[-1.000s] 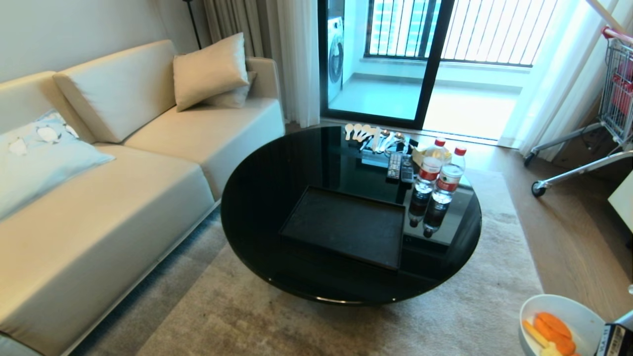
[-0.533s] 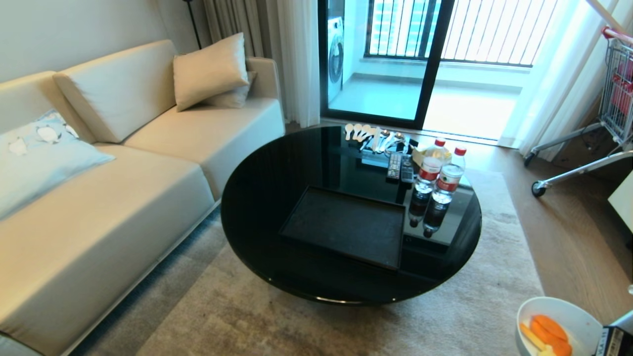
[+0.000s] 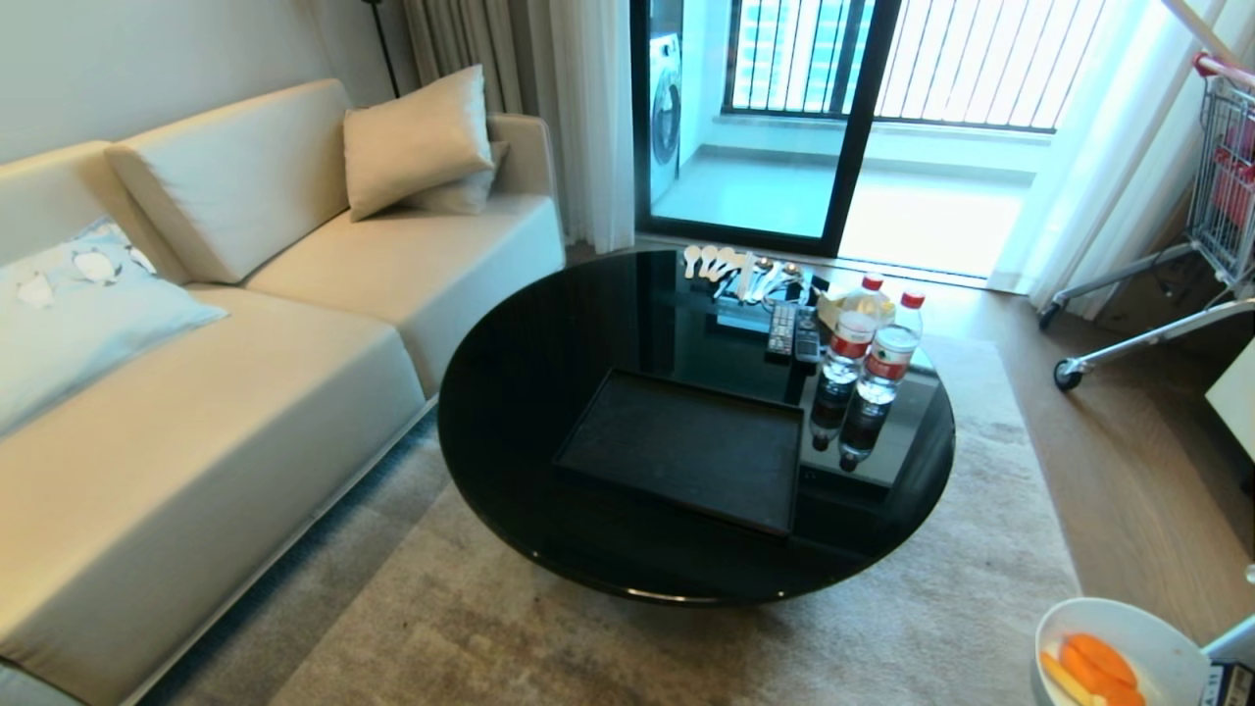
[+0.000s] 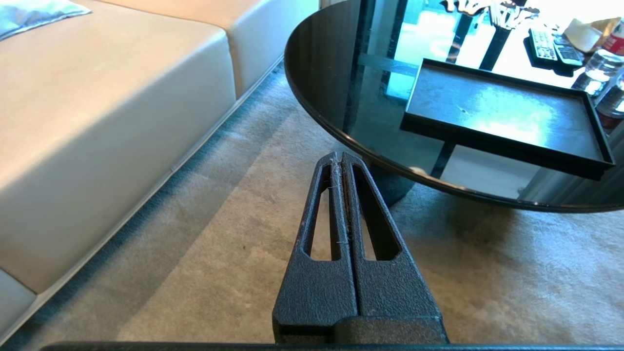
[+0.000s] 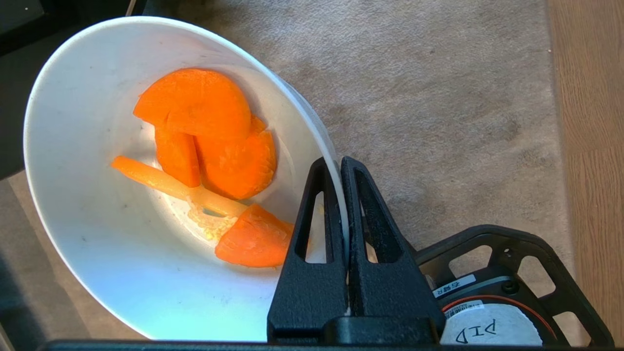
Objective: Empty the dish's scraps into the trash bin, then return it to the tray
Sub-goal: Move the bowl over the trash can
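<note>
Right gripper [image 5: 340,163], textured black fingers pinched on thin rim of glossy white bowl [image 5: 97,253], holds it over beige carpet [image 5: 438,97], off round glossy black table [image 3: 588,324]. Orange slices and pale yellow strip [image 5: 209,146] lie inside the bowl. Flat matte black tray [image 3: 686,446] with low rim sits bare on table. Left gripper [image 4: 340,158] hangs closed, holding nothing, above carpet near cream sofa [image 4: 97,97].

Dish [image 3: 1128,652] (scraps [image 3: 1093,667] inside) slightly lower toward the head view's bottom-right corner.
</note>
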You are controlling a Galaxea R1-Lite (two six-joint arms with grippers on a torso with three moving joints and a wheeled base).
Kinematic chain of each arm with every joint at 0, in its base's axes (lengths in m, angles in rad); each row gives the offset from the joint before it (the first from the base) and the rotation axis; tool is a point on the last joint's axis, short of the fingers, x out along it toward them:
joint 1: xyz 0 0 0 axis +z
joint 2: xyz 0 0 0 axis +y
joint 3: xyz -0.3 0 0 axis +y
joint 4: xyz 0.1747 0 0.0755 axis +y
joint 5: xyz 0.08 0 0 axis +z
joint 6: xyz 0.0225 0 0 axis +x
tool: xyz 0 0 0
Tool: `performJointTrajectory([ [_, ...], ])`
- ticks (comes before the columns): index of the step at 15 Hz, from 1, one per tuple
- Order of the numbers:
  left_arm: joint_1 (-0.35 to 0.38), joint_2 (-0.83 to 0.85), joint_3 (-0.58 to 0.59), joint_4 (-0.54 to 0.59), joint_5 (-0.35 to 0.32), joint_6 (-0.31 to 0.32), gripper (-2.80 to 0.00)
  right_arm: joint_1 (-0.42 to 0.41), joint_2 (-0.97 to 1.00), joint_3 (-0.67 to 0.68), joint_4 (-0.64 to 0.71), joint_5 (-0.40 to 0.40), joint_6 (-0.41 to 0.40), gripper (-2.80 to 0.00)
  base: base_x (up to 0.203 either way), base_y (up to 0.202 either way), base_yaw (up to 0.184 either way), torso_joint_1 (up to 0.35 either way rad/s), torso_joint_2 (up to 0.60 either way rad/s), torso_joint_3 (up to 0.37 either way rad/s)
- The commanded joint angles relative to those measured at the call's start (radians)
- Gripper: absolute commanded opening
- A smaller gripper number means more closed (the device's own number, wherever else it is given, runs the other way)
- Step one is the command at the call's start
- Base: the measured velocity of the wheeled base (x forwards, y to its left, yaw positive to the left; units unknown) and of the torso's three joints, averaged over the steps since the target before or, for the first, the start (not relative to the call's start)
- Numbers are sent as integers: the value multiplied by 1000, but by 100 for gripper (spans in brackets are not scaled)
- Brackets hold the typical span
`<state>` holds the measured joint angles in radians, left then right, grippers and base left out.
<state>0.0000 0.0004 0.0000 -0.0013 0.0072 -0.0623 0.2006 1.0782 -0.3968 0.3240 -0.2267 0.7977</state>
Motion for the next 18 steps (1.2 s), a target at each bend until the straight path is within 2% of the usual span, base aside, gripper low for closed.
performJointTrajectory([
  [1,0,0,0,0,0,-1,-280,0,-11,2,1,-2,5,-280,0,0,0,0,0,0],
  [7,0,0,0,0,0,-1,-280,-3,-26,12,3,1,9,-280,0,0,0,0,0,0],
  [18,0,0,0,0,0,-1,-280,-4,-40,36,1,1,9,-280,1,8,-162,2,4,2],
])
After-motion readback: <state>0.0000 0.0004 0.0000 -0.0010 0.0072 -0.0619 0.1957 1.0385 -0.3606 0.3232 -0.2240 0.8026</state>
